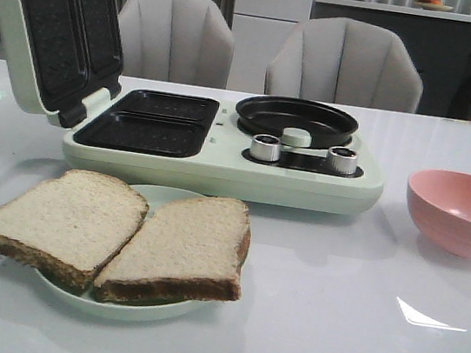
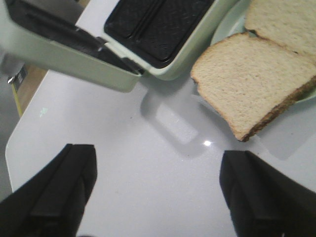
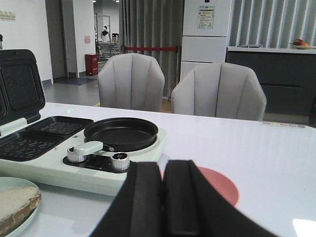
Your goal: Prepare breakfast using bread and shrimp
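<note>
Table (image 1: 328, 330): glossy white, reflective. Breakfast maker (image 1: 219, 170): smooth pale-green plastic; cooking plates (image 1: 151, 121) matt black, textured; knobs (image 1: 265, 147) shiny metal. Bowl (image 1: 463, 213): smooth pink. Bread (image 1: 122, 231): porous, rough-crusted.

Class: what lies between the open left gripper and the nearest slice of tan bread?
Only bare white tabletop, in the left wrist view, separates the left gripper from the bread.

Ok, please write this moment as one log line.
bread: two slices on plate | left gripper: open, empty | right gripper: shut, empty | sandwich maker: lid open
</note>
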Robot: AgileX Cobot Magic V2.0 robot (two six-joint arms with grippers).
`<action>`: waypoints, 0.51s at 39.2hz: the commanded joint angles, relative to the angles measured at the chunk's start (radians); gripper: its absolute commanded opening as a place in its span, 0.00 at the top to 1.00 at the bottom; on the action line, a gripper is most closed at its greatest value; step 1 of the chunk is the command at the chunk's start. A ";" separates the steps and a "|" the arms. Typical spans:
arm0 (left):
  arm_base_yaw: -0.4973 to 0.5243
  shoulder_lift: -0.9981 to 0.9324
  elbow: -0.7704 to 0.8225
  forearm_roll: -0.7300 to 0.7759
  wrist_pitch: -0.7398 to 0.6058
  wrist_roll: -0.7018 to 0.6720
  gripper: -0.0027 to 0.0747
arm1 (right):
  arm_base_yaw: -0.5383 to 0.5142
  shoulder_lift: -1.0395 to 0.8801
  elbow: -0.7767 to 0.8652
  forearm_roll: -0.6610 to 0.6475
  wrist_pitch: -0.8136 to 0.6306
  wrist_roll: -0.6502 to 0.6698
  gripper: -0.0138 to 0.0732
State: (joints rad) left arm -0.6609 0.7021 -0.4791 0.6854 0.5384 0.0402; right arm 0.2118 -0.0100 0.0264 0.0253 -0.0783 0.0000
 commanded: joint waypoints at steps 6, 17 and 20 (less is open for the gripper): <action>-0.147 0.187 -0.033 0.209 -0.046 -0.004 0.23 | -0.003 -0.022 -0.016 -0.005 -0.082 0.000 0.67; -0.153 0.444 -0.033 0.377 -0.083 -0.004 0.23 | -0.003 -0.022 -0.016 -0.005 -0.082 0.000 0.67; -0.153 0.500 -0.033 0.420 -0.107 -0.004 0.23 | -0.003 -0.022 -0.016 -0.005 -0.082 0.000 0.67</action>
State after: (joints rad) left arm -0.8057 1.1621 -0.4806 1.0369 0.4717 0.0420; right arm 0.2118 -0.0100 0.0264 0.0253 -0.0783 0.0000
